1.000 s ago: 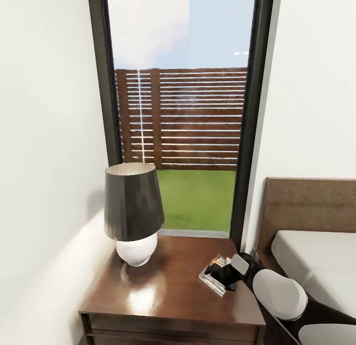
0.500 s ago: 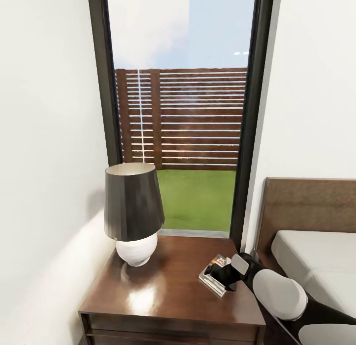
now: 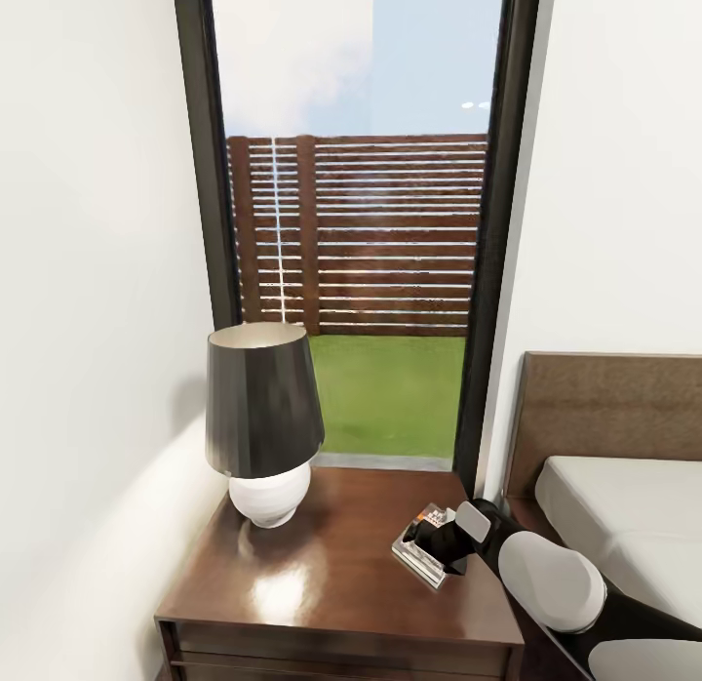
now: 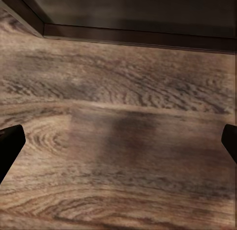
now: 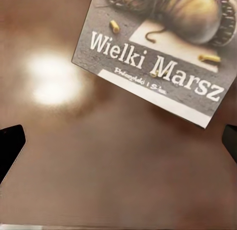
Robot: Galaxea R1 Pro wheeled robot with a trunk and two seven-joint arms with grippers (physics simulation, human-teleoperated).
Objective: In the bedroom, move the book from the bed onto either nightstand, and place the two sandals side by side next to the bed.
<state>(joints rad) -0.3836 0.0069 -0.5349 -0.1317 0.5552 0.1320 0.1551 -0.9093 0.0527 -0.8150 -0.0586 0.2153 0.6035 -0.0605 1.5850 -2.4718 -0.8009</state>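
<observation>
Trouble would come if the right gripper (image 3: 441,542), fingers spread above the thin grey paperback book (image 5: 163,47) on the dark reddish-brown wooden nightstand (image 3: 331,574), snagged it while pulling away.

Daylight entered through the tall window (image 3: 356,222) and lit the head view brightly and evenly; the white walls were near washed out. The polished nightstand (image 3: 331,574) surface carried two soft glare patches in front of the lamp (image 3: 261,418), and the lamp cast a faint grey shadow on the left wall. The window frame bowed slightly toward the picture edges. The render was soft, with smeared detail on the fence slats. The right wrist view was dimmer and warm-toned, with a blurred bright reflection on the wood beside the book (image 5: 163,47); the lettering was legible but soft. The left wrist view was dim, its plank floor (image 4: 118,141) grain blurred, with a vague dark shadow at centre.
</observation>
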